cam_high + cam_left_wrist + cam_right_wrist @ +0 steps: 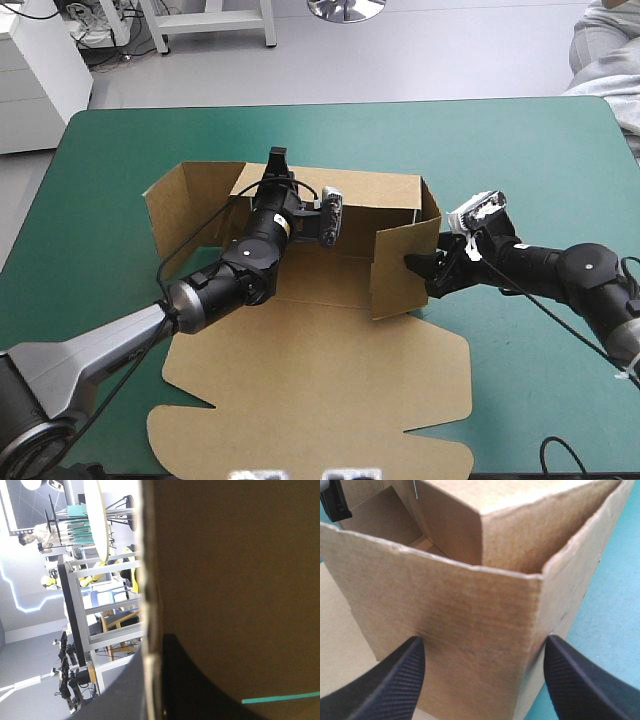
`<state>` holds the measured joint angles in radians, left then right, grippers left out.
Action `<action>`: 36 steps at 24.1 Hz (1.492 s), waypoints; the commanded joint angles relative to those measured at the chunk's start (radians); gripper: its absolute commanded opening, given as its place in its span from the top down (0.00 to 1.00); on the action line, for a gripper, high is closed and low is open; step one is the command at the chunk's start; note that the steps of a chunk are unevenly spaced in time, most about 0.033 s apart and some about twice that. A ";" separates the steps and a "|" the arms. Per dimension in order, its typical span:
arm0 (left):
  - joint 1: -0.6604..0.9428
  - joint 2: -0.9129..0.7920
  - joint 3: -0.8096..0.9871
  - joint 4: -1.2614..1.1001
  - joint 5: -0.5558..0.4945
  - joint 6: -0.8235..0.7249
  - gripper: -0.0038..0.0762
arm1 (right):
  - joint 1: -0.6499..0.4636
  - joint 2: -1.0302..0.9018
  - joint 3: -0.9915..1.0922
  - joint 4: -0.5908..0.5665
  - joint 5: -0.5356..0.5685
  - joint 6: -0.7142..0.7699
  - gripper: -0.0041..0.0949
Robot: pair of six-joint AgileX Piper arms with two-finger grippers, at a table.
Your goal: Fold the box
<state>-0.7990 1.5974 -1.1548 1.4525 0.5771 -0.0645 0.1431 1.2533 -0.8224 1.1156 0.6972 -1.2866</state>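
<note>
Jaws: right apart. Box (320,400) lengthwise toward robot.

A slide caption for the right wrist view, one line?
Open right gripper facing a raised wall of the brown box.

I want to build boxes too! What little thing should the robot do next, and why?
Probably the right gripper should ease forward and press the box's upright side wall inward. Its black fingers stand open right at that wall, not gripping it, while the left gripper is clamped on the far wall, which stands upright.
</note>
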 commanded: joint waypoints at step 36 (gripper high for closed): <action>-0.064 -0.092 -0.125 -0.339 -0.027 0.132 0.40 | 0.227 0.124 -0.142 -0.205 -0.508 0.270 0.98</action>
<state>-0.8564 1.5747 -1.2514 1.1152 0.5741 0.0729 0.3894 1.4009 -0.9165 0.8864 0.1994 -1.0024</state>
